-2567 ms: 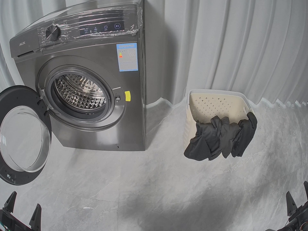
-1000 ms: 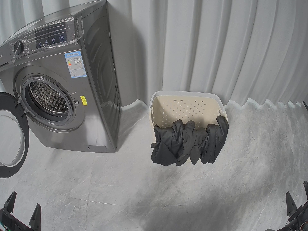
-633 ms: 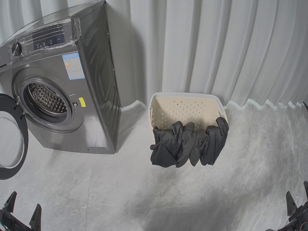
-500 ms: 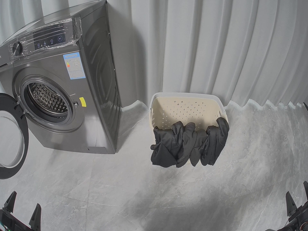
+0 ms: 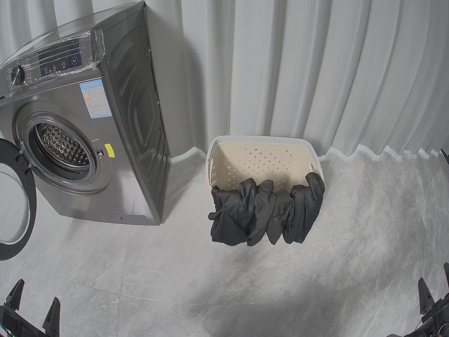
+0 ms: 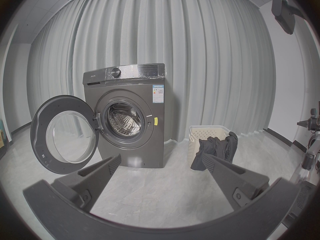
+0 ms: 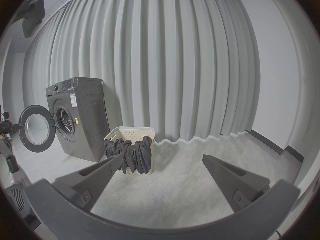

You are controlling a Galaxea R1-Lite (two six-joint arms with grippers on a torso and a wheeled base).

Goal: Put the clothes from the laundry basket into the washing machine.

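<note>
Clothes (image 5: pixel 262 211): dark bundle draped over front rim of laundry basket (image 5: pixel 262 140), on floor (image 5: pixel 336 267) by curtain (image 5: pixel 304 47), just right of washing machine (image 5: pixel 126 132). Machine door (image 5: pixel 11 211) swung open to left, drum (image 5: pixel 61 146) exposed. Floor lies between basket & the 2 arms: left gripper (image 6: pixel 160 157) & right gripper (image 7: pixel 162 157) sit low, well apart, both w/ jaws apart. Left wrist view has whole door face-on; head view crops it at edge.

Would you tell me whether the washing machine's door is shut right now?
No, the door stands swung wide open, baring the drum.
</note>
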